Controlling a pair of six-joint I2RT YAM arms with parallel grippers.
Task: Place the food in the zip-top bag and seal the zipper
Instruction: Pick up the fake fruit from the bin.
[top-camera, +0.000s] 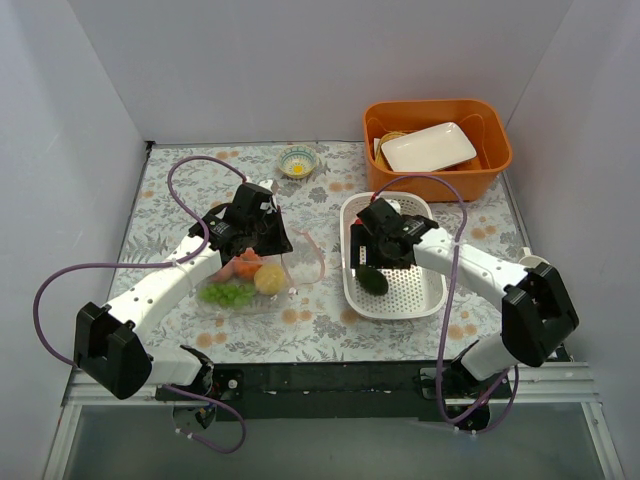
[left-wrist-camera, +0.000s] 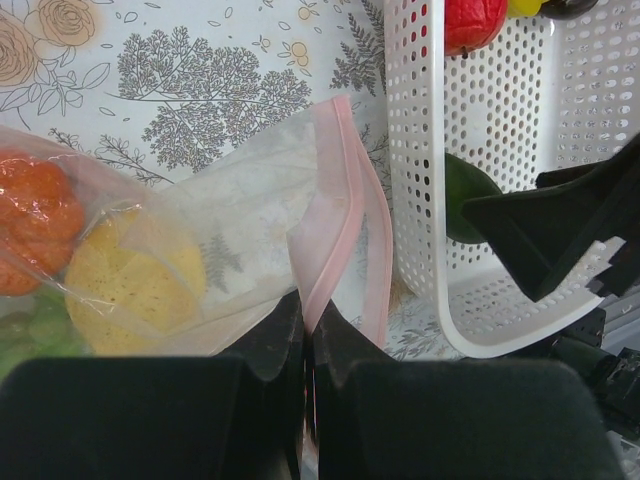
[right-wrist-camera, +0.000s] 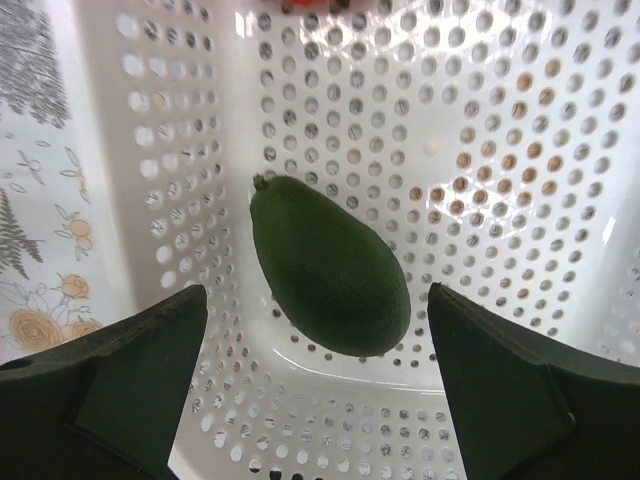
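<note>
The clear zip-top bag lies left of centre, holding an orange fruit, a yellow fruit and green grapes. My left gripper is shut on the bag's pink zipper strip at the mouth, which gapes open towards the basket. The left gripper shows pinching that strip in the left wrist view. My right gripper is open inside the white basket, its fingers either side of the dark green avocado, not touching it. A red fruit lies at the basket's far end.
An orange bin with a white plate stands at the back right. A small patterned bowl sits at the back centre. The basket wall stands close to the bag's mouth. White walls enclose the table.
</note>
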